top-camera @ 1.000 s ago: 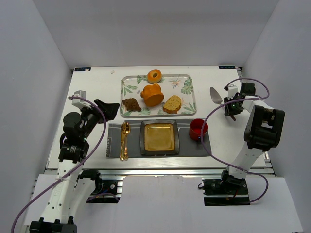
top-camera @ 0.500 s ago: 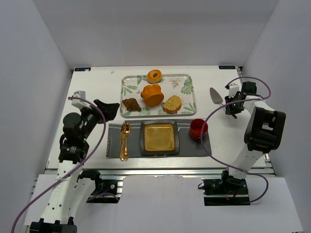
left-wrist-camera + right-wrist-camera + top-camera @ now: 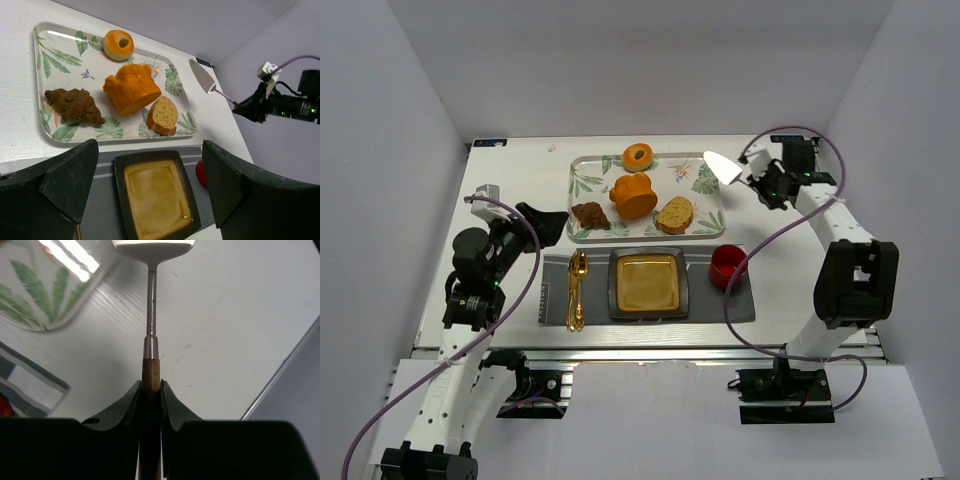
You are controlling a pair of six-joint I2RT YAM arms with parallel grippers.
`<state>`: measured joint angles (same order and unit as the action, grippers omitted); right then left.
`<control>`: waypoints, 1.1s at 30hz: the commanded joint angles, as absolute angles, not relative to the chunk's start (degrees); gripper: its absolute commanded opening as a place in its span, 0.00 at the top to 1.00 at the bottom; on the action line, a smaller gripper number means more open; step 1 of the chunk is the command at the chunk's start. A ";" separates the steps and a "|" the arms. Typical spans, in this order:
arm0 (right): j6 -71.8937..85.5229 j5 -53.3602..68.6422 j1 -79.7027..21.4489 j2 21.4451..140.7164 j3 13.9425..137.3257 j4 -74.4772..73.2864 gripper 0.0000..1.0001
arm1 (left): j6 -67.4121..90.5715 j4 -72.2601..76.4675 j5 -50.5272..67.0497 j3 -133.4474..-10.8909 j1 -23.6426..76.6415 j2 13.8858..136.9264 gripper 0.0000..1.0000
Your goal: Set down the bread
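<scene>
The bread (image 3: 675,215), a tan speckled slice with brown crust, lies on the right part of the leaf-patterned tray (image 3: 705,200); it also shows in the left wrist view (image 3: 162,115). My right gripper (image 3: 767,184) is shut on the wooden handle of a metal cake server (image 3: 150,320), whose blade (image 3: 722,166) hangs above the tray's right edge. My left gripper (image 3: 542,225) is open and empty at the left of the tray, its fingers (image 3: 67,175) framing the brown square plate (image 3: 155,192).
On the tray are an orange lumpy bun (image 3: 634,195), a dark brown piece (image 3: 590,215) and a ring-shaped roll (image 3: 638,156). On the grey mat (image 3: 555,290) stand the square plate (image 3: 648,283), gold cutlery (image 3: 576,290) and a red cup (image 3: 728,266).
My right gripper has carried the cake server from the table's right side up and leftward, so the blade now hangs at the tray's right edge. The left arm has barely moved.
</scene>
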<state>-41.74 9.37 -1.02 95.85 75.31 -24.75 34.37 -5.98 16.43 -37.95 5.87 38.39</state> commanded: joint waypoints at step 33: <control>-74.62 -6.24 -10.72 104.33 79.81 -32.79 1.00 | 35.33 -6.94 18.98 -38.32 6.06 36.91 0.07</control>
<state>-69.80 -4.86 -11.09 107.74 81.34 -34.28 35.42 -6.52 18.11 -37.95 5.87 37.71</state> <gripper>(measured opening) 0.221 0.929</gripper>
